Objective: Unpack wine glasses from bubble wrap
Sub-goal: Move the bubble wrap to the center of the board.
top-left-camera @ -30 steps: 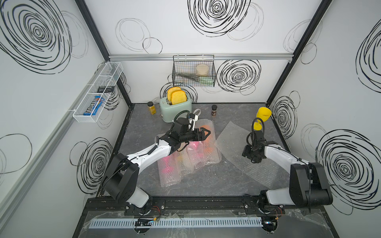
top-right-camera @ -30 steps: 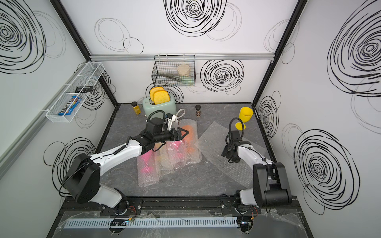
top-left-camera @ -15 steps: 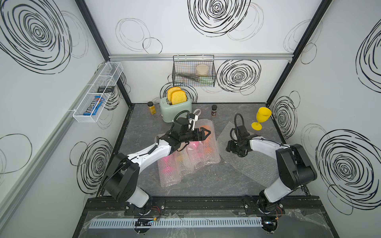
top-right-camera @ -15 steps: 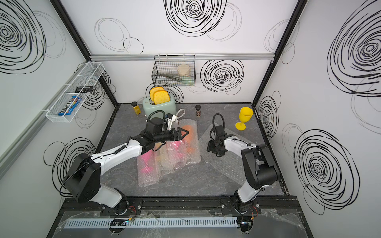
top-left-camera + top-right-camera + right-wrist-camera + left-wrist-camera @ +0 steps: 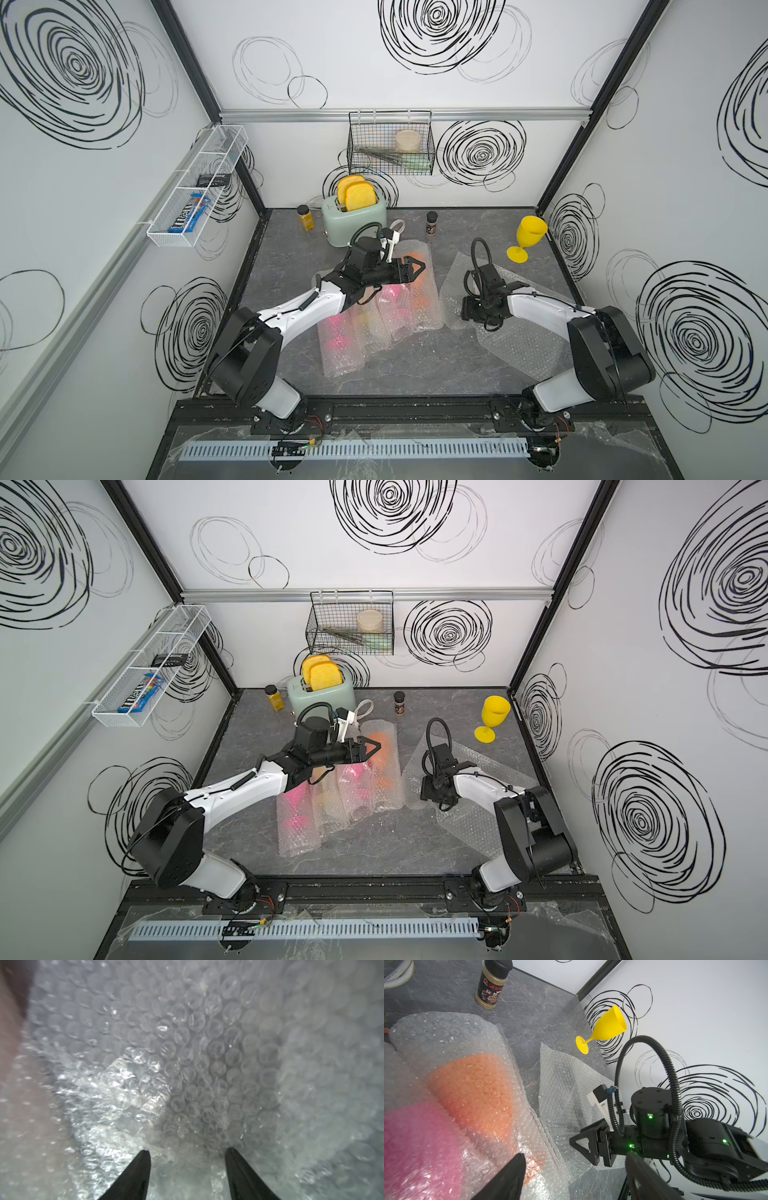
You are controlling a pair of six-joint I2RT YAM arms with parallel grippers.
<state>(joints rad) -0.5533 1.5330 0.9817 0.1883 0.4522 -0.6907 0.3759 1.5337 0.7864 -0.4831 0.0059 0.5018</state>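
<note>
A yellow wine glass (image 5: 527, 240) (image 5: 493, 717) (image 5: 607, 1026) stands upright and bare at the back right. Several bubble wrap tubes (image 5: 376, 316) (image 5: 340, 796) lie side by side mid-table; orange (image 5: 477, 1093) and pink (image 5: 415, 1142) show through them. A flat bubble wrap sheet (image 5: 521, 347) (image 5: 473, 825) lies to their right. My left gripper (image 5: 415, 268) (image 5: 370, 746) (image 5: 575, 1156) hovers open above the orange tube. My right gripper (image 5: 471, 311) (image 5: 432, 789) (image 5: 188, 1153) is open, tips down on the flat sheet's left edge, beside the tubes.
A mint toaster (image 5: 353, 218) with toast stands at the back, with a yellow jar (image 5: 305, 217) on its left and a dark-lidded spice jar (image 5: 432, 222) on its right. A white cord (image 5: 397, 227) lies by the toaster. A wire basket (image 5: 390, 143) hangs on the back wall.
My right arm has swung left and forward, away from the yellow glass, onto the flat sheet by the tubes. The glass stays standing. The left arm has not moved.
</note>
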